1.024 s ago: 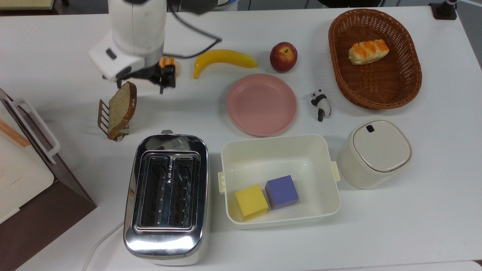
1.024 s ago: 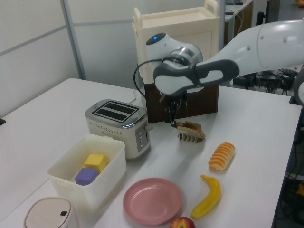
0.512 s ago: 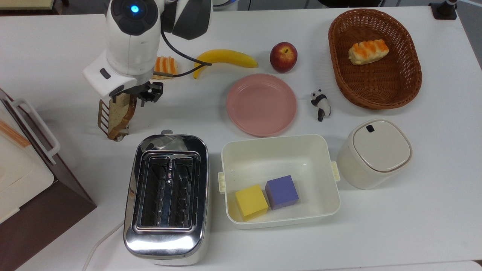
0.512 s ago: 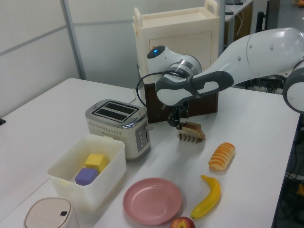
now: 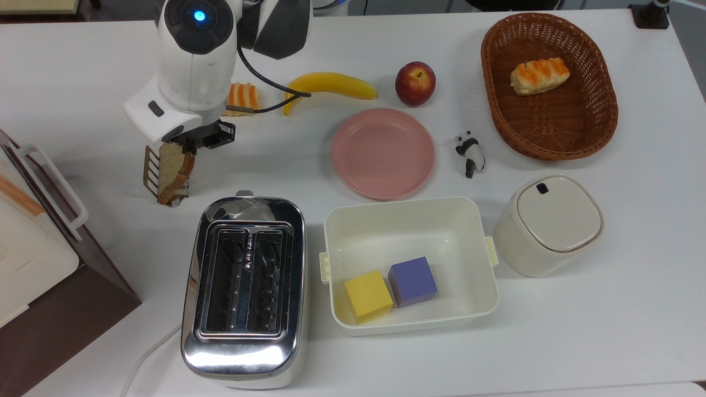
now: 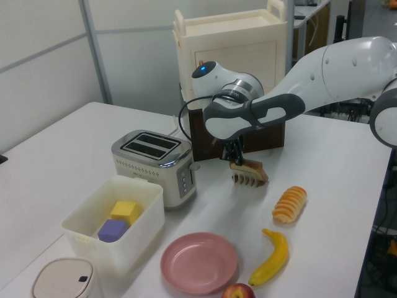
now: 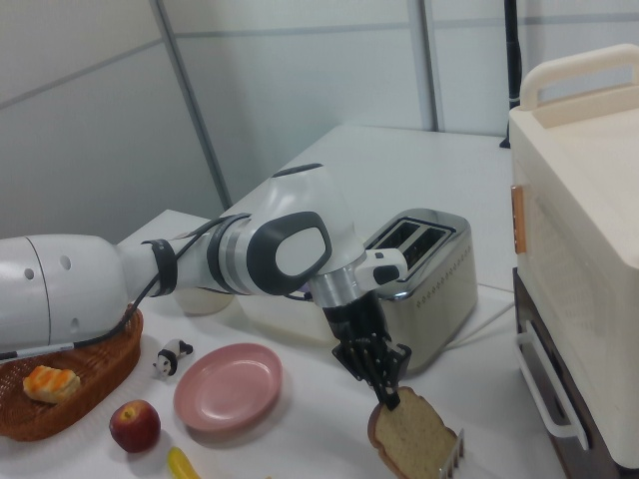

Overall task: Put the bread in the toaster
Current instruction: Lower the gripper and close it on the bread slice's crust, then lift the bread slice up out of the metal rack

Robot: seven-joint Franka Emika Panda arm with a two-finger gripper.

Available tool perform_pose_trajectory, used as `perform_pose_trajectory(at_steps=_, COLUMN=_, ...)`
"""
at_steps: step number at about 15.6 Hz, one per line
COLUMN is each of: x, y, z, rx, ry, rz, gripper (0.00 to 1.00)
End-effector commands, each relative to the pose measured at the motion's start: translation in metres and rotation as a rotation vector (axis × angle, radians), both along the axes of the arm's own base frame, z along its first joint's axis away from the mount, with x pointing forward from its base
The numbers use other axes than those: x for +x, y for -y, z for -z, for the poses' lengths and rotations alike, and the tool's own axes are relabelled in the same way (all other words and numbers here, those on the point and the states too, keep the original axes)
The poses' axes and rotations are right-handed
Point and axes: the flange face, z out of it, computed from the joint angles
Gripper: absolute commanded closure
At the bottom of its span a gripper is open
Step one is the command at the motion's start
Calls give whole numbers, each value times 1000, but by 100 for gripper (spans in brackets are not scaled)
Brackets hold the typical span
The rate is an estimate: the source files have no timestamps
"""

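The bread (image 5: 172, 170) is a speckled beige slice with a brown crust, standing upright in a small wire rack (image 5: 149, 171) at the top view's left. My gripper (image 5: 199, 142) is closing on the slice's top edge, fingertips level with the crust. In the right view the gripper (image 7: 389, 399) reaches the upper corner of the bread (image 7: 414, 439). In the left view the gripper (image 6: 234, 161) sits right over the bread (image 6: 249, 167). The chrome toaster (image 5: 242, 286) stands in front of the rack with both slots bare; it also shows as the toaster (image 6: 155, 162) and toaster (image 7: 424, 274).
A striped roll (image 5: 242, 98), banana (image 5: 328, 85) and apple (image 5: 415, 82) lie behind. The pink plate (image 5: 383, 153), panda figure (image 5: 470, 151), basket (image 5: 551, 149) with a bun, white bin (image 5: 408, 203) with two cubes and lidded container (image 5: 549, 223) lie to the top view's right. A cabinet (image 5: 33, 248) borders the left.
The gripper has moved toward the top view's left and lower, from beside the striped roll to right over the bread's top edge. The bread and rack have not moved.
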Motion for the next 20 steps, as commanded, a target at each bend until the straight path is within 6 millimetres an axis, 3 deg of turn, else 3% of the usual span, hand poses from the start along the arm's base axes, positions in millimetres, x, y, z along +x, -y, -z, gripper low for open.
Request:
perform_pose_trajectory(at_steps=1, x=-8, y=3, z=-29, rx=-16, ry=46, rz=-22, gripper=100)
perform_pose_trajectory(at_steps=5, x=-5, y=17, z=-100, rx=-20, ry=169, rz=11, gripper=100)
perform_pose_trajectory(at_steps=10, x=0, y=5, z=-180, rx=107, ry=353, rz=51, gripper=100)
perform_pose_trajectory(at_steps=13, x=7, y=-4, z=-231, rx=243, ry=563, rz=178, gripper=100)
perform_pose_trajectory(at_steps=16, x=18, y=-18, z=-251, rx=341, ry=742, rz=260, gripper=100)
perform_pose_trajectory(at_steps=20, x=33, y=-45, z=-251, rx=381, ry=838, rz=265, gripper=99)
